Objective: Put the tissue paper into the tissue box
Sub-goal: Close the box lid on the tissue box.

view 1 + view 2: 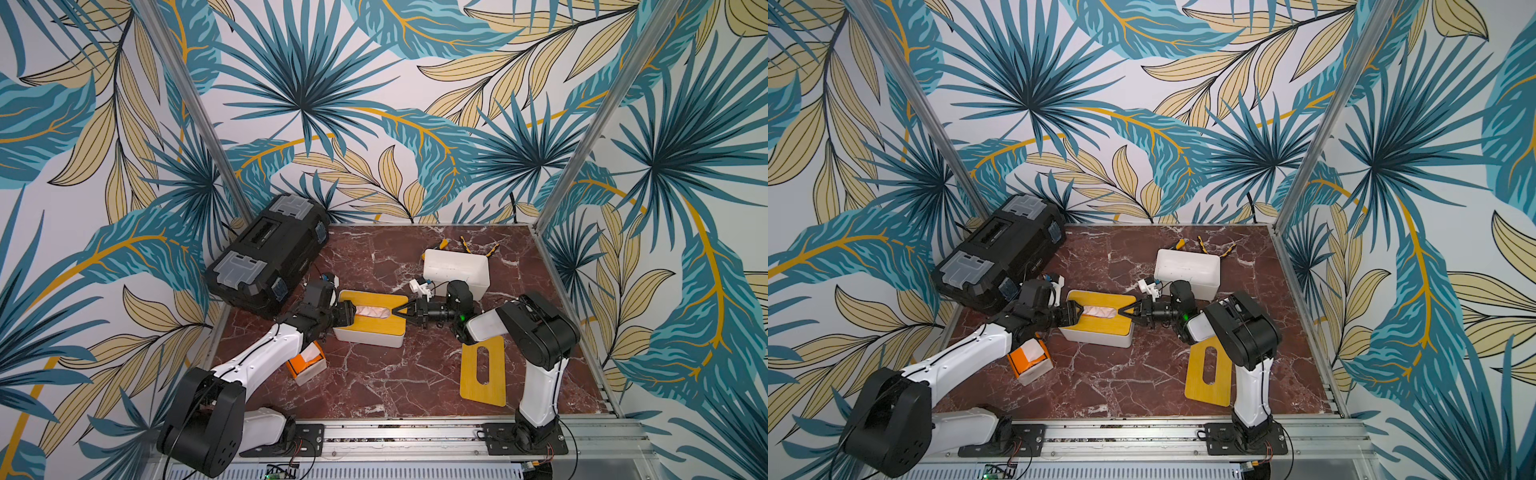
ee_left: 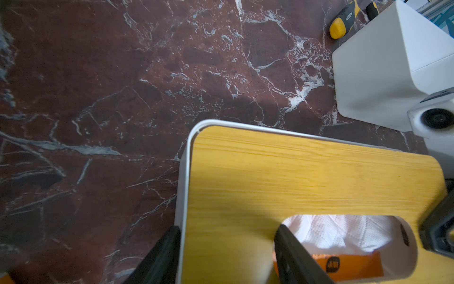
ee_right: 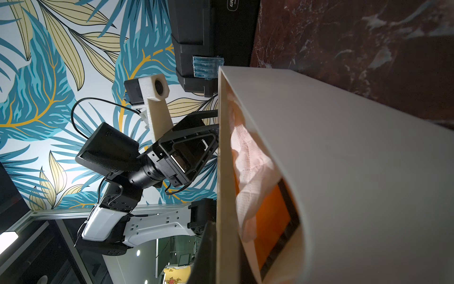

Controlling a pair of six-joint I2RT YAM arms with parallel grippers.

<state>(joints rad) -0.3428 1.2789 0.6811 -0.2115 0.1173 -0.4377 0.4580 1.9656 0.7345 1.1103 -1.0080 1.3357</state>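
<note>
Already, tissue paper [image 1: 372, 312] is sitting inside the tissue box [image 1: 365, 340], showing through the slot of the bamboo lid [image 1: 374, 300].
Left end effector [image 1: 350, 314] is straddling the lid's end, fingers spread, one in the slot, one outside the wall; right end effector [image 1: 395, 311] is sitting pressed together at the opposite end.

We find the tissue box [image 1: 365, 338] in the middle of the table [image 1: 374, 386], its lid [image 1: 374, 300] on top and tissue paper [image 1: 372, 311] inside. Behind it to the left stands a toolbox [image 1: 266, 253]. Behind it to the right is a second box [image 1: 455, 266], with tools [image 1: 444, 244] behind that. A tissue pack [image 1: 309, 365] lies front left and a spare lid [image 1: 496, 374] front right.
</note>
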